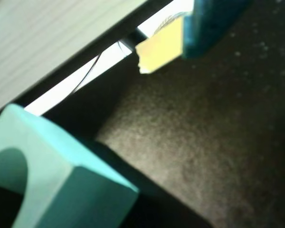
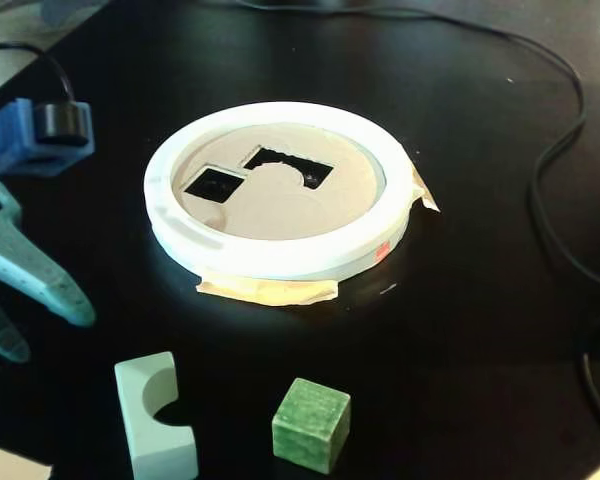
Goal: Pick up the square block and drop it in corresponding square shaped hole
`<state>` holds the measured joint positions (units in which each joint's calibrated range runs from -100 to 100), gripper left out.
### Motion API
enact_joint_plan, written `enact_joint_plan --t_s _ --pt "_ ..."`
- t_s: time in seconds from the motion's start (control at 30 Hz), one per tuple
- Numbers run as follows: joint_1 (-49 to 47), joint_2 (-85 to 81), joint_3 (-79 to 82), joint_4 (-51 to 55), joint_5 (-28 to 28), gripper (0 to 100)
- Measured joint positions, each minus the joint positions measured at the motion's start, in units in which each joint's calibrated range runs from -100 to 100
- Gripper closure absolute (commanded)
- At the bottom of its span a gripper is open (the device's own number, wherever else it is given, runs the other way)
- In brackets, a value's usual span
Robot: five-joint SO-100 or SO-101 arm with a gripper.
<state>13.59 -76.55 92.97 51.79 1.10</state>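
The square block is a dark green cube point(image 2: 311, 424) resting on the black table near the front edge in the fixed view. The square hole point(image 2: 215, 184) is cut in the tan lid of a white round ring point(image 2: 280, 255), beside an arch-shaped hole point(image 2: 290, 166). My gripper point(image 2: 52, 337) is at the left edge, low over the table, open and empty, well left of the cube. In the wrist view only one blue finger point(image 1: 213, 23) shows, with a yellow tape piece behind it. The cube is out of the wrist view.
A pale mint arch block point(image 2: 155, 415) stands left of the cube, just below my gripper; it fills the lower left of the wrist view point(image 1: 57, 166). Black cables point(image 2: 555, 150) run along the right. Tape tabs hold the ring down.
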Motion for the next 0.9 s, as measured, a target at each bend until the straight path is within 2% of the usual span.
enact_joint_plan --t_s 0.33,0.53,0.73,0.9 --pt "0.0 0.0 -0.5 0.0 0.0 9" --pt "0.0 0.2 -6.4 0.0 0.0 9" --pt "-0.1 2.2 -15.5 2.2 0.0 9" --pt "-0.3 14.4 -29.3 4.3 0.0 9"
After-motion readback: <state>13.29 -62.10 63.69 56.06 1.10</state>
